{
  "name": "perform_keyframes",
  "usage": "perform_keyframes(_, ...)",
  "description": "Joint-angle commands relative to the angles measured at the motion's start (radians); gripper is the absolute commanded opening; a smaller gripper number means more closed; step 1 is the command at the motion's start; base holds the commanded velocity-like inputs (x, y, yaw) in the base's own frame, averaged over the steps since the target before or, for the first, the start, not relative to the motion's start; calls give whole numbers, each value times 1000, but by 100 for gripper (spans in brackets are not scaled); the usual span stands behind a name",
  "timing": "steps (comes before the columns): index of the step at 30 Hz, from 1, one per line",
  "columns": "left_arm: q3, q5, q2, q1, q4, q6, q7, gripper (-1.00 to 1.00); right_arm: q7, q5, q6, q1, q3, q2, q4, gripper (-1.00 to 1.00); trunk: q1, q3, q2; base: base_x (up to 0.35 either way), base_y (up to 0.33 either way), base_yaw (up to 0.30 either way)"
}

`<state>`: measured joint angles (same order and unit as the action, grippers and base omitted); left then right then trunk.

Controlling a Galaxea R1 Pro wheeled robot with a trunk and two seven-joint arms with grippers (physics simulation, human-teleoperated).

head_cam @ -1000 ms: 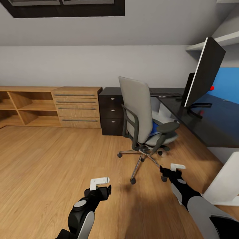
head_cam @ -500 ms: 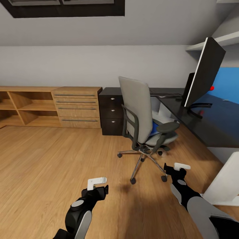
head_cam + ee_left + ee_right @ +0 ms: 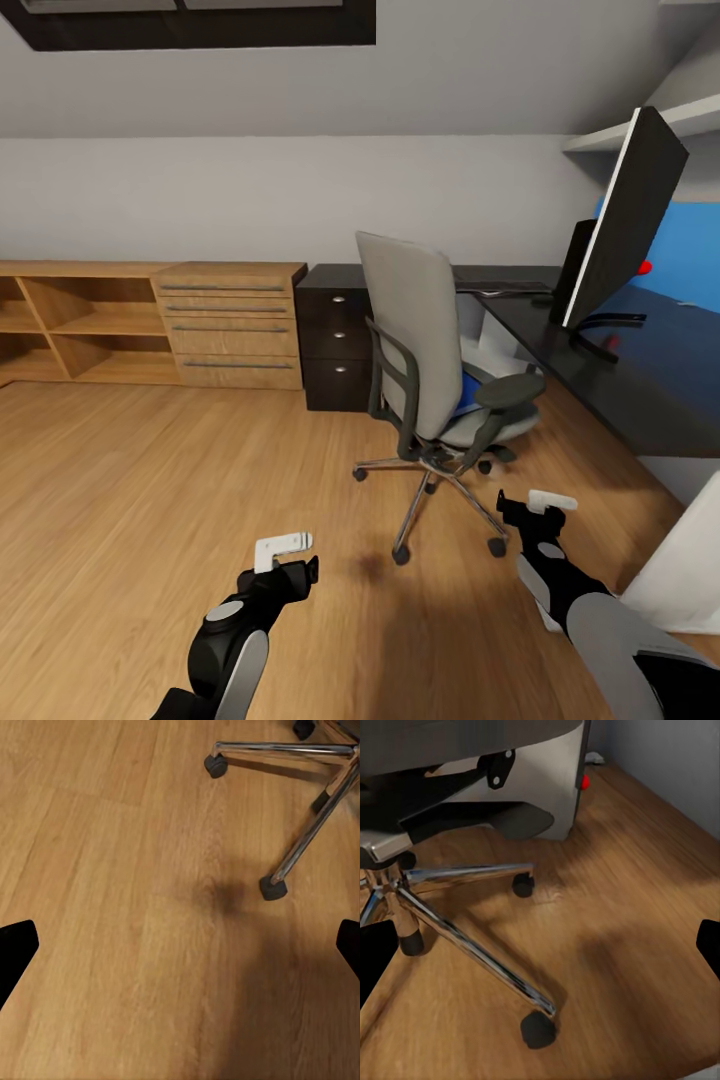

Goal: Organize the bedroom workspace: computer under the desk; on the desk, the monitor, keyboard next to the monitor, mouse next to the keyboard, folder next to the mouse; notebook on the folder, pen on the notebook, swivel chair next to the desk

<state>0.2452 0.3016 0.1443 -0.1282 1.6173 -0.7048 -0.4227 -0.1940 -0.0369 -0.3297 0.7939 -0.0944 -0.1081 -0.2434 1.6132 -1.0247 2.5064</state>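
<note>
The grey swivel chair point(image 3: 415, 335) stands on the wood floor with its back toward me, close to the black desk point(image 3: 640, 385). A blue folder point(image 3: 468, 394) lies on its seat, mostly hidden by the backrest. The wide monitor point(image 3: 630, 225) stands on the desk, seen edge-on. A slim dark keyboard point(image 3: 500, 288) lies at the desk's far end. The light grey computer point(image 3: 547, 791) sits on the floor behind the chair's chrome base point(image 3: 457, 919). My left gripper point(image 3: 285, 548) and right gripper point(image 3: 548, 503) hang open and empty above the floor, just short of the chair's casters point(image 3: 273, 886).
A dark three-drawer pedestal point(image 3: 335, 340) closes the desk's left end. A light wood cabinet point(image 3: 235, 325) and open shelves point(image 3: 70, 325) line the back wall. A white desk leg panel point(image 3: 690, 560) stands at the near right. Open floor point(image 3: 150, 480) lies to my left.
The whole view has shifted slightly, so the camera moved. My left gripper has edged a little to the left, and my right gripper has edged to the right. The chair has not moved.
</note>
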Motion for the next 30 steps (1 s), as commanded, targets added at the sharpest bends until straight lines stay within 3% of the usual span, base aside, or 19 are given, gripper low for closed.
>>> perform_keyframes(1, 1, 11, 0, -1, 1, -2, -10, 100, 1, -4, -5, 1, -2, 0, 1, 100, 0, -1, 0, 90, -1, 0)
perform_keyframes(8, 0, 11, -7, -1, 1, -2, -10, 100, 0, -5, -4, 1, -2, -3, 1, 100, 0, -1, 0, 104, 0, 0)
perform_keyframes(17, 0, 11, -14, -1, 1, -2, -10, 100, -2, -8, -1, 1, -3, -26, 1, 100, 0, -1, 0, 46, -103, 0)
perform_keyframes(22, -33, 11, -14, -1, 1, -2, -9, 100, -1, -9, 0, 1, -3, -33, 1, 100, 0, -1, 0, 149, -5, 0)
perform_keyframes(30, -39, 12, -14, -1, 1, -2, -9, 100, -1, -9, 0, 1, -3, -33, 1, 100, 0, -1, 0, 94, 0, 0)
